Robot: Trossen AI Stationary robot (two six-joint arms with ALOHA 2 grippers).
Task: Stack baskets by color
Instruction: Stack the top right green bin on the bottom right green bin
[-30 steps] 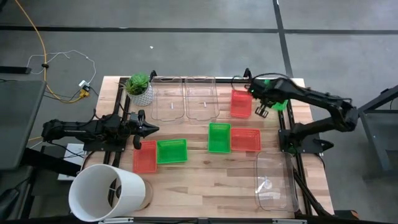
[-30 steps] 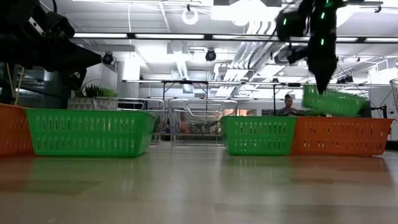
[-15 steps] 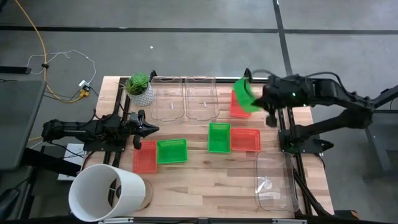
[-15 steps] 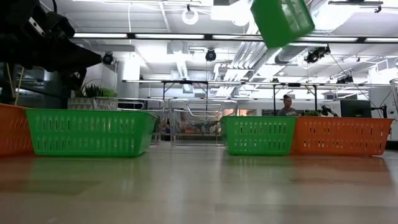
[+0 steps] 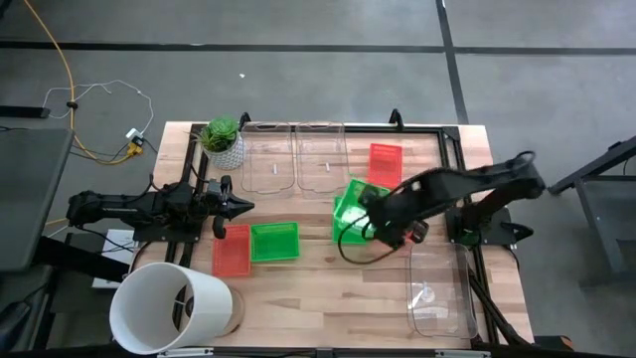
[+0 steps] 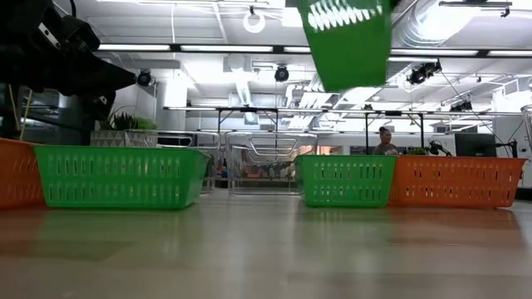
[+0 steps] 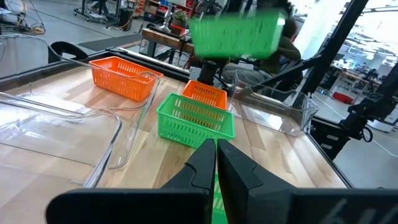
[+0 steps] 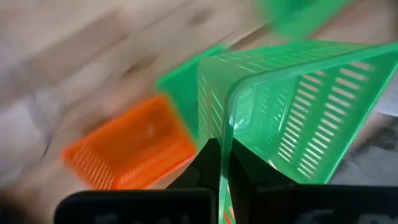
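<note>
A green basket [image 5: 354, 199] is being held aloft by its rim in the clamped right gripper [image 8: 219, 163], the arm being stretched high across the table [image 5: 328, 288] from its right edge; the left gripper [image 5: 241, 207], closed and empty, is being kept at the left edge.

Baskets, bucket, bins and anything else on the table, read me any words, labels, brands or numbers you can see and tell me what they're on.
None: no readable text on the baskets, bucket, bins or table.
Room behind in the low view: any signs there are too small to read.
</note>
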